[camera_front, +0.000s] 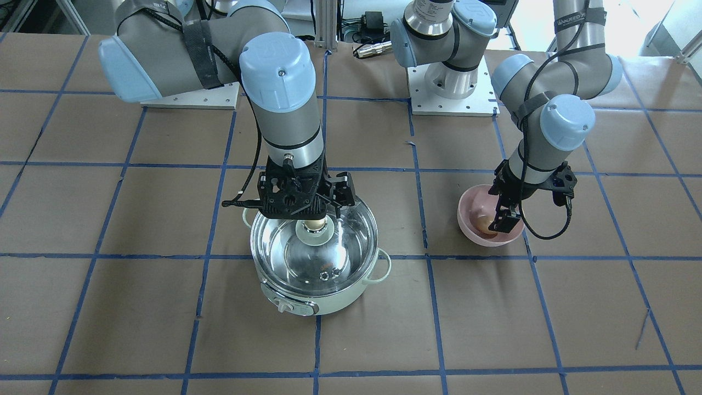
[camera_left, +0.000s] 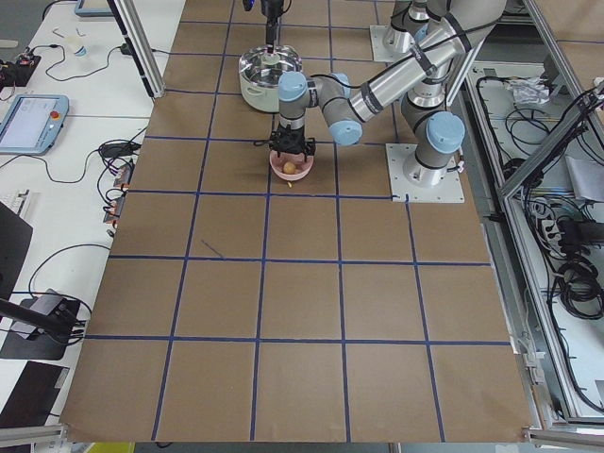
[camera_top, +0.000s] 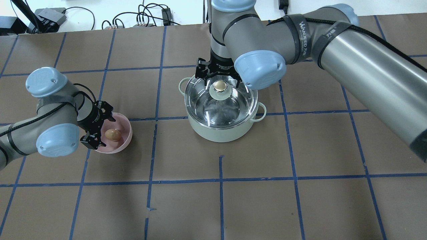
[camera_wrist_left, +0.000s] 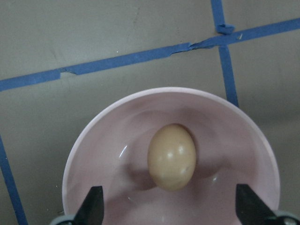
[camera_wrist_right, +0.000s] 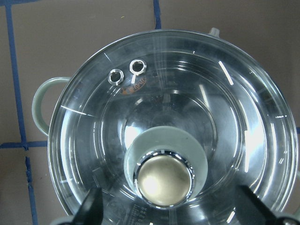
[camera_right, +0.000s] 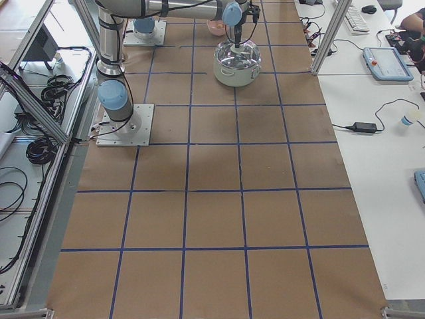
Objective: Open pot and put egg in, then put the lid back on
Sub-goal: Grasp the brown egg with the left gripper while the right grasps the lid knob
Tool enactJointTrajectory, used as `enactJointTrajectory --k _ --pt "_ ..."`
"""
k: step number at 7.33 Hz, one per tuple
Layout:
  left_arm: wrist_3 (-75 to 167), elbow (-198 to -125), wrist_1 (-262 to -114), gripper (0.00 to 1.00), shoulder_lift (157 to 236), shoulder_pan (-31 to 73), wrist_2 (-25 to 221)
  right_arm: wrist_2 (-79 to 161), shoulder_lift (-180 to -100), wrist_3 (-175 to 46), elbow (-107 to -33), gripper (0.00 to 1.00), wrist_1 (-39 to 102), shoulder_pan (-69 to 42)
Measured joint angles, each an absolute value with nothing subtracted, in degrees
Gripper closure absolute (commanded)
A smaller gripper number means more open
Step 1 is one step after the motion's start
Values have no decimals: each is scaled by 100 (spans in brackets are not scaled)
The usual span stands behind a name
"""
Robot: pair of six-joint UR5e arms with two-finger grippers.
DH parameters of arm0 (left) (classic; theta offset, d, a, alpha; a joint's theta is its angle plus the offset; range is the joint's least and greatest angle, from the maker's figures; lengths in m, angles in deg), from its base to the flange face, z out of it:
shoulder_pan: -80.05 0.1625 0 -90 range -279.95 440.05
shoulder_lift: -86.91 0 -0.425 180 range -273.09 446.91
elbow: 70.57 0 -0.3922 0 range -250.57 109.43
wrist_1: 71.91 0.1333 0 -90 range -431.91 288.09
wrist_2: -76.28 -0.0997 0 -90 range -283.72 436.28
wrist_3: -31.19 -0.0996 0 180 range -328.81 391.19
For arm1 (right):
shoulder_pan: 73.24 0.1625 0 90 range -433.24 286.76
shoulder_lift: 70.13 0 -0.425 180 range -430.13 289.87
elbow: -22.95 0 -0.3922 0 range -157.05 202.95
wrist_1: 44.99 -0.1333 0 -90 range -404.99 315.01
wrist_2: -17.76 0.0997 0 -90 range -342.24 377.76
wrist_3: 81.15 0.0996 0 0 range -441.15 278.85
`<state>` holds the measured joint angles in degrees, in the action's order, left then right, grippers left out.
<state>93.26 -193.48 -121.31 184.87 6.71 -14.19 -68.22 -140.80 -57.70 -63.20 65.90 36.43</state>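
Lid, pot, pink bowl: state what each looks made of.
Lid: clear glass, you see through it, streaky glints; knob looks brushed gold metal.
Pot: glossy mint shell, enamel or plastic unclear; mirror-bright steel inside.
Pink bowl: smooth, soft sheen, likely plastic, perhaps ceramic.

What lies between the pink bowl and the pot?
Between the pink bowl and the pot, the overhead view shows only bare brown table crossed by blue tape lines.

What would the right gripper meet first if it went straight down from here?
Likely the knob of the lid, between the right gripper's open fingers; the gap above it is unclear.
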Motion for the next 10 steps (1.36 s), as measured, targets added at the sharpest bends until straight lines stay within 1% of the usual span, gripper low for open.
enactJointTrajectory --k 5,6,7,9,10 --pt "9376 -19383 -11737 0 18771 716 -1446 -6822 -13930 -5762 -6363 1 6855 3663" --pt "9392 -19382 -11714 1 18785 718 -1449 -6829 -13923 -5765 -6373 8 6860 3675" --pt "9399 -19381 -11705 2 18796 718 -1452 -6842 -13919 -5765 -6388 21 6860 3683" --pt "9409 -19384 -11701 2 18820 719 -1569 -6857 -13926 -5672 -6467 42 6877 3699" --pt "9411 -19389 -11700 2 18832 719 -1624 -6857 -13927 -5623 -6489 49 6899 3710"
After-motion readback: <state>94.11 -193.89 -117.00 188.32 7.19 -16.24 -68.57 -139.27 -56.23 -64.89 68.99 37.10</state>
